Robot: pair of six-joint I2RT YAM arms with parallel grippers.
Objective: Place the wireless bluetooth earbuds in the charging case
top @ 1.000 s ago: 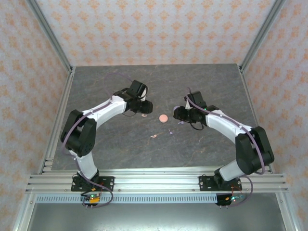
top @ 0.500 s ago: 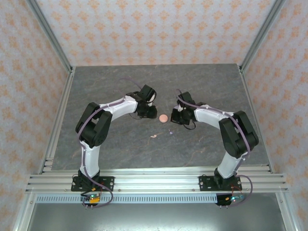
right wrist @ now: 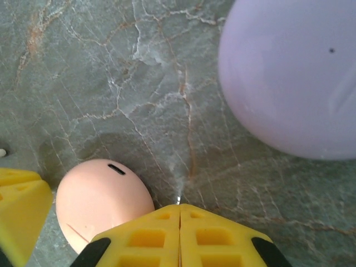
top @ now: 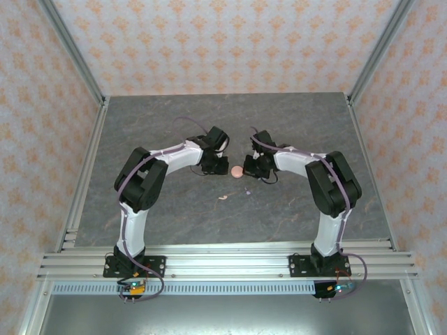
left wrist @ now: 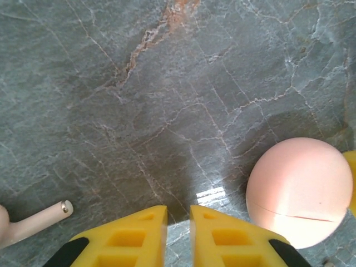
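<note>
Seen from above, the pink case [top: 237, 171] sits mid-bench [top: 300, 125] between the left pincer [top: 217, 165] and the right pincer [top: 251, 167], both low beside it. Nearer the arm bases lie a loose pink earbud [top: 223, 197] and a lavender earbud [top: 246, 192], apart from each other and too small to tell which way they point.

The left wrist view adds a salmon earbud [left wrist: 33, 219] lying flat at the lower left. Its long axis is nearly level, and its metal-tipped stem points right toward that pincer's yellow jaws. Those jaws stand narrow, with a thin gap and nothing in it.

In the right wrist view the jaws are pressed together and empty, and a lavender case [right wrist: 295, 72] lies just beyond them.

Both cases are smooth, matte domes. The pink one has a fine seam and 1 small dark slot. The bench is veined grey-green stone.
</note>
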